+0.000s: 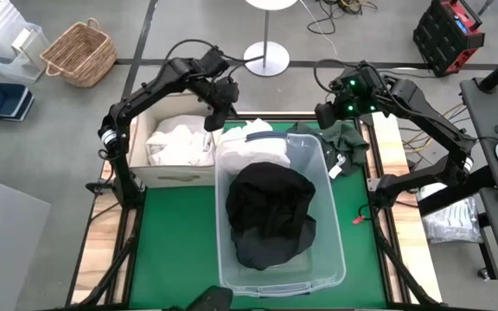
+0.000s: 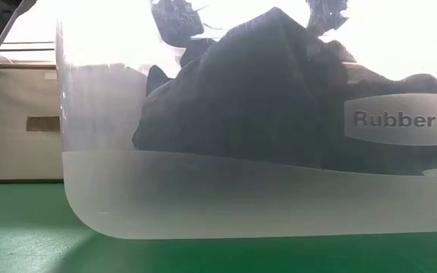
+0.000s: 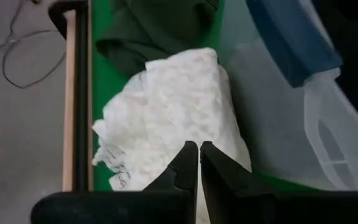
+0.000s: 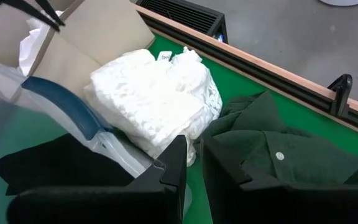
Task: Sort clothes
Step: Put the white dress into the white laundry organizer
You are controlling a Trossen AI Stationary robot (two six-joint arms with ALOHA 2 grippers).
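Two garments are left unsorted at the far edge of the counter (image 1: 175, 250) — a white one (image 3: 173, 112) lying against the end of the tub (image 1: 335, 250), and a dark green shirt (image 4: 278, 155) just beside it. Black clothes (image 1: 271, 212) already fill the tub, and whites (image 1: 180, 142) sit in the box (image 1: 175, 177) to its left, so the sort looks nearly done.

The left hand (image 3: 199, 152) hovers over the white garment with its fingers pressed together and nothing between them. The right hand (image 4: 193, 149) hangs near the green shirt, fingers almost closed; it seems empty, though the tips are partly hidden.

Picking the white piece looks like the step in hand. Next, the left hand would need to spread, drop onto the fabric, pinch a fold and carry it to the box — clear of the tub's rim.
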